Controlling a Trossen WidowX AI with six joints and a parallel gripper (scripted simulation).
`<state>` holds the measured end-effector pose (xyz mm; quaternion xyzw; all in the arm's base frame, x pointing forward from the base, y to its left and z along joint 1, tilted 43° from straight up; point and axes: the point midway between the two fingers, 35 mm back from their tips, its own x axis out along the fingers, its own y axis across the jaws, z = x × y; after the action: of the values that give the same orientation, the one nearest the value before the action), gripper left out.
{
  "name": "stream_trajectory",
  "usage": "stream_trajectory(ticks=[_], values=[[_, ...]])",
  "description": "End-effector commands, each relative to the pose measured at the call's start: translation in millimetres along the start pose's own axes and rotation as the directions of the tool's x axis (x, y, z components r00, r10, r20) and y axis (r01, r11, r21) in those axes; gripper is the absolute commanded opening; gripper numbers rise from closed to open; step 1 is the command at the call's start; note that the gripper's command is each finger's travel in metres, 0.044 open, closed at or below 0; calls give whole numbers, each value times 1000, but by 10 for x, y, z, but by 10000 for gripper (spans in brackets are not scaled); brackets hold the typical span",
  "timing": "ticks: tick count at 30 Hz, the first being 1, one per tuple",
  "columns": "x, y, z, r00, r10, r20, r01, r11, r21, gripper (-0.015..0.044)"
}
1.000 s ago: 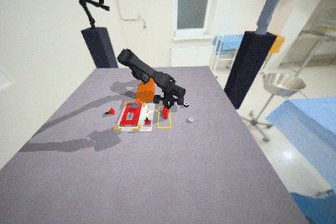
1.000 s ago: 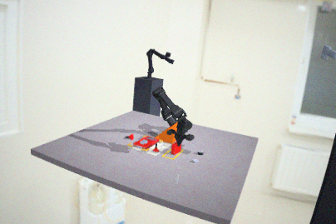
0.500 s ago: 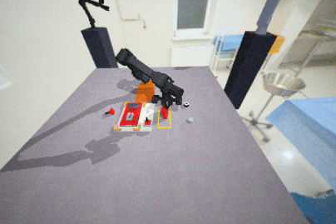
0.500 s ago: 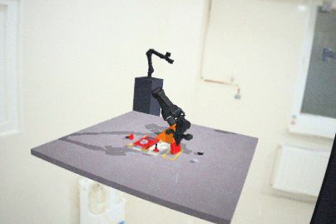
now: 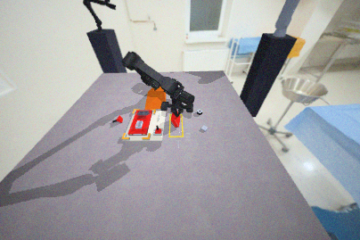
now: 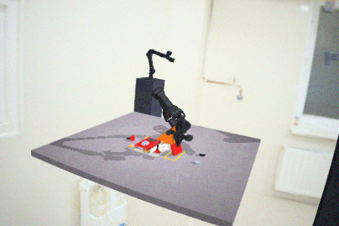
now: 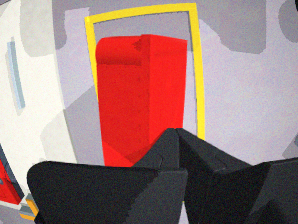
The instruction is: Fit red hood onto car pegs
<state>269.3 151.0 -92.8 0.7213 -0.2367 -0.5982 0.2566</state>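
Observation:
The red hood point(image 5: 176, 121) point(image 6: 176, 150) point(image 7: 140, 90) lies inside a yellow outlined rectangle point(image 5: 182, 128) point(image 7: 143, 11) on the table, just right of the jig. The white jig point(image 5: 157, 122) point(image 7: 36, 70) holds the red chassis point(image 5: 143, 126) point(image 6: 147, 139) with a grey engine block point(image 5: 139, 123) on it. My gripper point(image 5: 175, 113) point(image 6: 178, 144) point(image 7: 173, 136) is shut, with its tips low over the near end of the hood. I cannot tell whether the tips touch the hood. The pegs are too small to make out.
A small red piece point(image 5: 118, 120) lies left of the jig. A black ring point(image 5: 200, 111) and a grey cube point(image 5: 204, 128) lie right of the yellow rectangle. An orange block point(image 5: 155, 98) stands behind the jig, under the arm. Two dark pillars stand at the table's far edges.

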Motion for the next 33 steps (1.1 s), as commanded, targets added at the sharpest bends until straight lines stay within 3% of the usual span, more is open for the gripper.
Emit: stream_trajectory(ticks=[1, 12, 21, 33], values=[[10, 38, 3, 1000, 6, -2, -6, 1000, -4, 0], [-39, 91, 1, 1000, 6, -2, -6, 1000, -4, 0], [-783, 53, 6, 1000, 4, 0, -4, 1000, -5, 0], [-784, 30, -11, 1000, -6, -18, 6, 1000, -9, 0]])
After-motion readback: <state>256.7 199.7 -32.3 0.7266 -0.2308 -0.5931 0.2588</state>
